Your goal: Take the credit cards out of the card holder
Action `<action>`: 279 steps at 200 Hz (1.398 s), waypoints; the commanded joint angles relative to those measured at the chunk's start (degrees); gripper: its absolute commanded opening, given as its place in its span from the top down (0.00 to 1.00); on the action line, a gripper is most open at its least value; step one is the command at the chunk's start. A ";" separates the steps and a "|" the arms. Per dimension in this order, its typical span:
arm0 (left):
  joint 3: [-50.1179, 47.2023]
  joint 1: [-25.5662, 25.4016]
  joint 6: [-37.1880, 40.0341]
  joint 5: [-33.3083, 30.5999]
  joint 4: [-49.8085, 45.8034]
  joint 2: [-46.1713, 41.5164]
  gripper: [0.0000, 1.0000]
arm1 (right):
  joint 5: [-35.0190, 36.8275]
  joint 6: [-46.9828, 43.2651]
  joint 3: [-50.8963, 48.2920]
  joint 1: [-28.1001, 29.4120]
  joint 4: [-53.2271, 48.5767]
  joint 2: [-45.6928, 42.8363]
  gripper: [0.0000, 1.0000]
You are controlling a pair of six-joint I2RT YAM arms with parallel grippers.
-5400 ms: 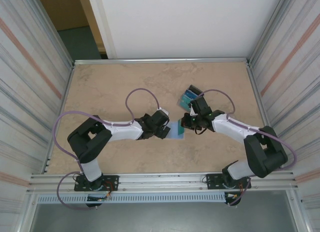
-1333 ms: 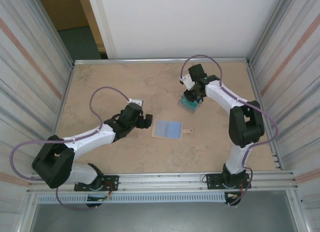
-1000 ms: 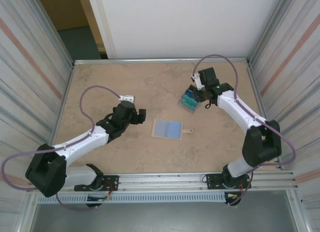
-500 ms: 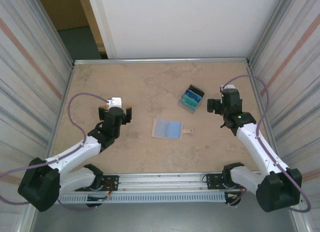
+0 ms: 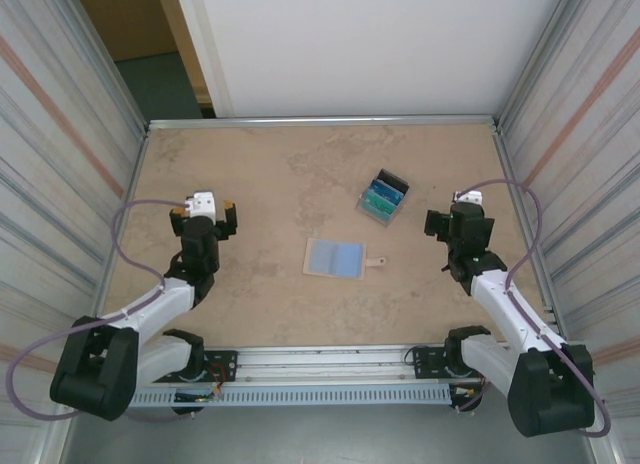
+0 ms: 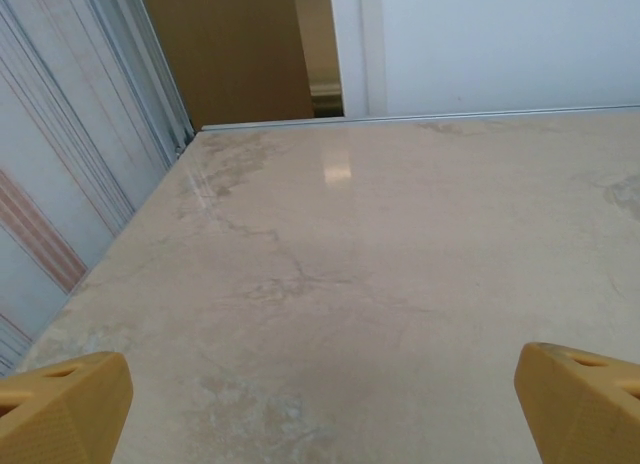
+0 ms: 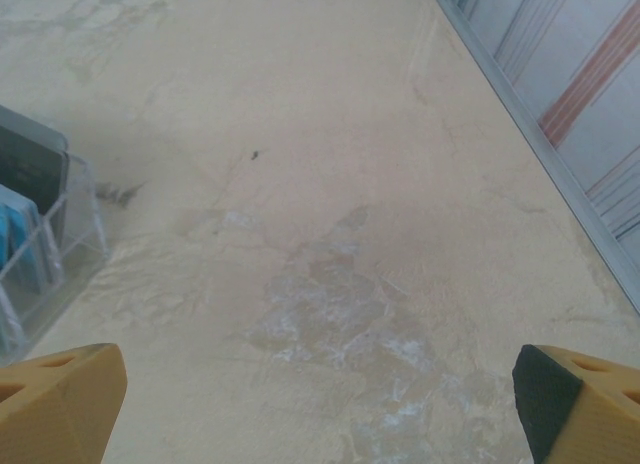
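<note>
Beige marbled table [image 5: 250, 174], card holder [image 5: 334, 257] centre, ribbed walls [image 5: 60, 134].

top: overhead, far | wrists: low, close, forward — shared: table [image 5: 260, 174]

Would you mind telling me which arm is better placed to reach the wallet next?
Probably the right arm: the right hand, open, sits slightly nearer the wallet and clearly nearer the card tray than the left hand.

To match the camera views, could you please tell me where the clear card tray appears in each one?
Top external: card tray right of centre, beyond the card holder.
Right wrist: tray at the left edge.
Left wrist: faces the far-left corner of the tabletop instead.
Shared landmark: the marbled tabletop.
</note>
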 commanded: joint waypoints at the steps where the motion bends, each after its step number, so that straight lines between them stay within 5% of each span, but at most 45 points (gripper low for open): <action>1: -0.51 1.60 4.04 2.30 5.19 2.67 0.01 | -0.60 -1.30 -1.11 -1.60 7.65 -0.71 0.01; 81: -4.16 7.20 4.72 9.85 19.96 12.54 0.01 | -7.88 -0.98 -6.83 -7.34 17.75 -2.64 0.01; 139: -0.83 11.81 2.99 18.59 22.89 23.49 0.01 | -12.37 -1.19 -11.30 -10.29 29.07 -0.21 0.01; 153: 2.93 12.44 1.83 20.95 12.54 22.35 0.01 | -12.73 -1.58 -11.77 -10.48 31.70 0.70 0.01; 165: 2.95 14.94 0.93 24.86 14.69 23.33 0.01 | -13.02 -2.20 -11.99 -10.70 33.69 3.60 0.01; 220: 3.12 14.86 0.83 24.69 12.54 22.43 0.01 | -17.06 -3.96 -10.87 -12.32 42.86 11.78 0.01; 279: 3.03 14.75 0.90 24.62 12.99 22.48 0.01 | -17.98 -1.16 -12.26 -12.28 40.74 10.49 0.01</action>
